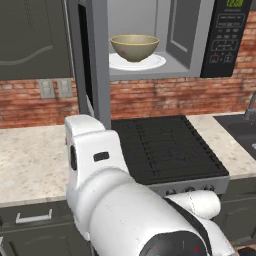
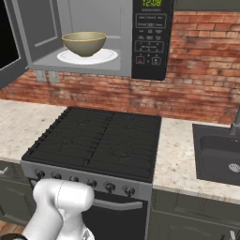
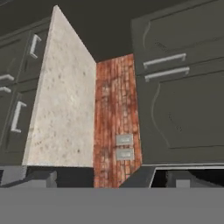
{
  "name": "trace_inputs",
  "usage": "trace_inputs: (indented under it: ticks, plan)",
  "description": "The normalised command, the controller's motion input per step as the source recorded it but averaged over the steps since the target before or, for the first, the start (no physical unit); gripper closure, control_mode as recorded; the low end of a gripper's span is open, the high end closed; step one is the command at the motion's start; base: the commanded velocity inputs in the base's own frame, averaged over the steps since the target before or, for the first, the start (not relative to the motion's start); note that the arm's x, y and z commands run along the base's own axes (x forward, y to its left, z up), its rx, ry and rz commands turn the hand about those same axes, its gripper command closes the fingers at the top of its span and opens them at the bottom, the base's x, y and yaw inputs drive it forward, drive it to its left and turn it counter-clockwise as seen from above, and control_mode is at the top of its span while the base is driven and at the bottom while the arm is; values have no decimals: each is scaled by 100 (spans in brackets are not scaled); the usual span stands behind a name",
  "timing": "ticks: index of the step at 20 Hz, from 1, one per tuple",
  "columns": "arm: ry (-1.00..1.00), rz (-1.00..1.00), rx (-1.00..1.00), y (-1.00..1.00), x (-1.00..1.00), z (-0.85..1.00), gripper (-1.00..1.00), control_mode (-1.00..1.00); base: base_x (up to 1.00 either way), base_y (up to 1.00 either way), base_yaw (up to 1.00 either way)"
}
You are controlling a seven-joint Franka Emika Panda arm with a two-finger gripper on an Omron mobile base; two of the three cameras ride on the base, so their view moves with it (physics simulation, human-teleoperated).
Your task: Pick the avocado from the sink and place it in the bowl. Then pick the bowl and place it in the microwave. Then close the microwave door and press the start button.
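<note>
The bowl [image 1: 134, 47] sits on the white round plate [image 1: 155, 63] inside the microwave [image 2: 119, 35], whose microwave door [image 1: 94, 60] stands swung open to the left. The avocado cannot be made out inside the bowl. In the hand view the gripper [image 3: 109, 179] shows two dark fingertips [image 3: 41, 178] set wide apart with nothing between them; ahead of it lie a speckled countertop [image 3: 63, 105], a brick wall [image 3: 116, 118] and dark cabinets [image 3: 183, 100]. The sink [image 2: 218, 152] lies right of the black stove [image 2: 101, 140].
</note>
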Motion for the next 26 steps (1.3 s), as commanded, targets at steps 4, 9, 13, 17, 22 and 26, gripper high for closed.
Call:
trace_inputs:
  ticks: [4, 9, 13, 17, 22, 26]
  plan:
    - [0, -37, 0, 0, 91, 6, -100, -100, 0, 0, 0]
    - [2, -31, 0, -20, 97, 0, -100, -100, 0, 0, 0]
    - [0, -25, 0, -45, 50, 0, -100, -100, 0, 0, 0]
    - [0, -22, 3, -77, 1, 0, -100, -100, 0, 0, 0]
    - [0, -24, 9, -100, 31, 0, -100, -100, 0, 0, 0]
    - [0, -20, 9, -100, 67, 3, -100, -100, 0, 0, 0]
